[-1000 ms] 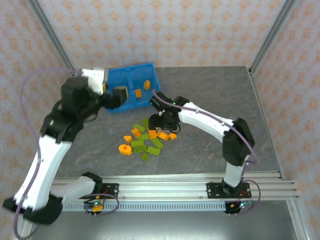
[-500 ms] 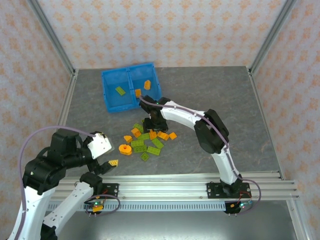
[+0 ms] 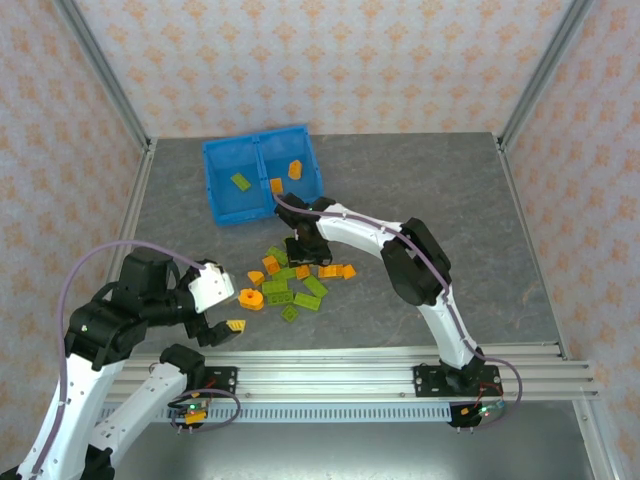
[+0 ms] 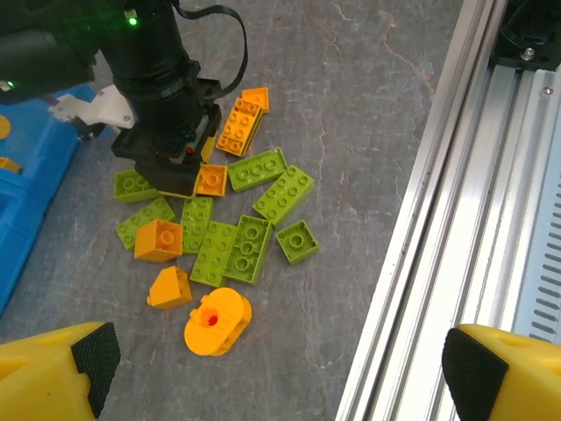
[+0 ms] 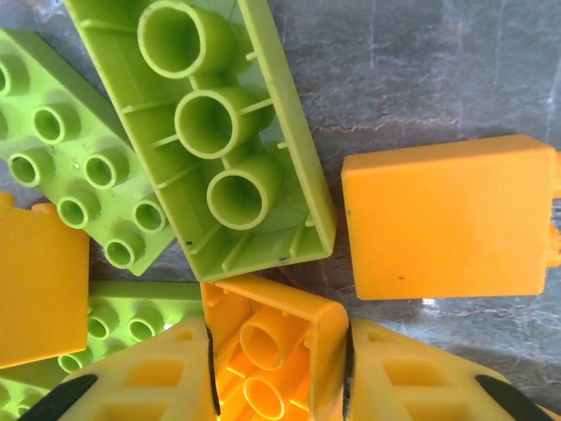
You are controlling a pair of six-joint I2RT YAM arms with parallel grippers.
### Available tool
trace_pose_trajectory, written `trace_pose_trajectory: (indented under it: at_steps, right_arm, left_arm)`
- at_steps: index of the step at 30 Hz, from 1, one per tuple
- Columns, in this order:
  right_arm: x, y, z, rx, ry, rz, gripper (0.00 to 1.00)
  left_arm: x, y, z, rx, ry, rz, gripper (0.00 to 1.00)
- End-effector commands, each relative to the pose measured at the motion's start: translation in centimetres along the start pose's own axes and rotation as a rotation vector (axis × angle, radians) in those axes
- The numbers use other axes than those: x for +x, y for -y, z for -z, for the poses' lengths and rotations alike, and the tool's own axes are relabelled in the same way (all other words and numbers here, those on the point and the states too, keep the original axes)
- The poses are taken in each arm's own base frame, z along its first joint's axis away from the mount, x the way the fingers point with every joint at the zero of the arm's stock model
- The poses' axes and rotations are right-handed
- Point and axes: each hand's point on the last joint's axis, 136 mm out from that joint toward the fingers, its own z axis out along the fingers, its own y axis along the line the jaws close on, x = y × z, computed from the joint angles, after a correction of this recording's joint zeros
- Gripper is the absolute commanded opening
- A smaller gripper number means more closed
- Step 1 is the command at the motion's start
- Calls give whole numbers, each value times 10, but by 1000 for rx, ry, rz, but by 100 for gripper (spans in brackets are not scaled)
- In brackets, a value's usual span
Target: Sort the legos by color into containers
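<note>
Three legos in the bin — two orange, one green — right jaws grip an orange brick, left jaws apart.

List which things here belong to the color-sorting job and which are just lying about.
Job: loose orange and green bricks; round orange piece; blue bin, holding one green brick in its left compartment and orange bricks in its right; right gripper clasping an upturned orange brick.
Bystanders: aluminium rail; patterned walls; gray table.
</note>
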Motion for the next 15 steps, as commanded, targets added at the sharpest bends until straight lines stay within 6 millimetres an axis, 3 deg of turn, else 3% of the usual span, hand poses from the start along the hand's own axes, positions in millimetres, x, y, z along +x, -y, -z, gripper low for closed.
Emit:
trace_pose_trajectory:
  at_steps: [1, 9, 15]
  right_arm:
    - [-8, 5, 25, 54, 71, 2, 32]
    - [-31, -15, 104, -34, 268, 16, 32]
    - [-91, -28, 165, -17, 515, 15, 32]
  left_arm:
    - [-7, -5, -1, -20, 34, -12, 99]
    - [-26, -18, 7, -122, 154, 16, 100]
    - [-59, -46, 16, -236, 327, 116, 100]
